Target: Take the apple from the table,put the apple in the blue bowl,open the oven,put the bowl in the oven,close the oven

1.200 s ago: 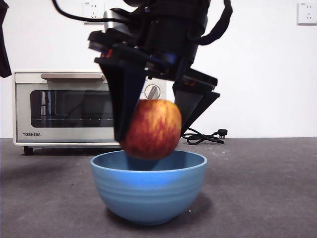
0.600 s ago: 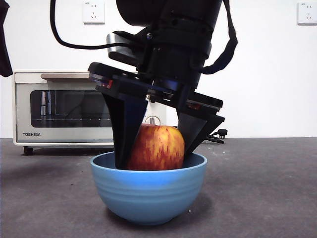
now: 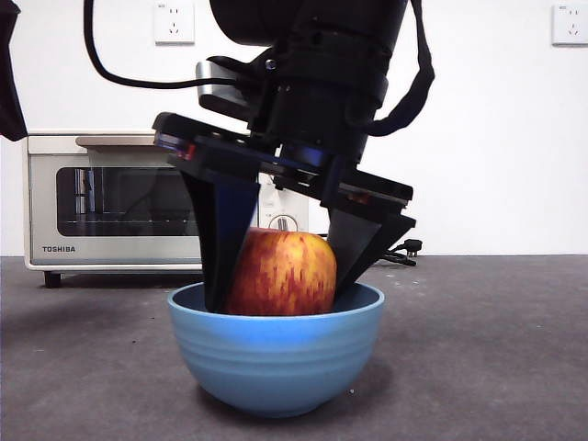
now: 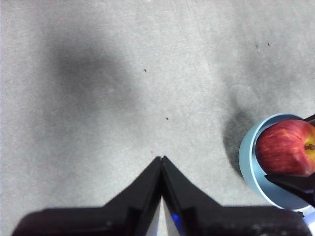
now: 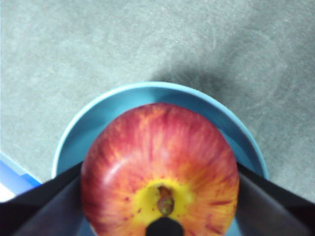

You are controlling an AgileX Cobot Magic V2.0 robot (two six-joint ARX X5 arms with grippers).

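Right pincer [image 3: 280, 280] opens around apple [image 3: 281, 273] inside blue bowl [image 3: 276, 354], jaws on both sides. Left pincer [image 4: 162, 160] closed, empty, above bench [image 4: 123, 88].

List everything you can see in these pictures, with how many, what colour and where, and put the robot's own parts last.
apple: one, red with yellow streaks, down inside the bowl, between the right gripper's jaws.
bowl: one, blue, on the table at front centre.
oven: one, cream-white with a dark glass door, door shut, at the back on the table.
cord: one, black, on the table behind the bowl.
wall sockets: two, white, high on the back wall.
table: one, dark grey, under everything.
right gripper: one, black, reaching down into the bowl, jaws opening around the apple.
left gripper: one, black, jaws shut and empty, above bare table beside the bowl.
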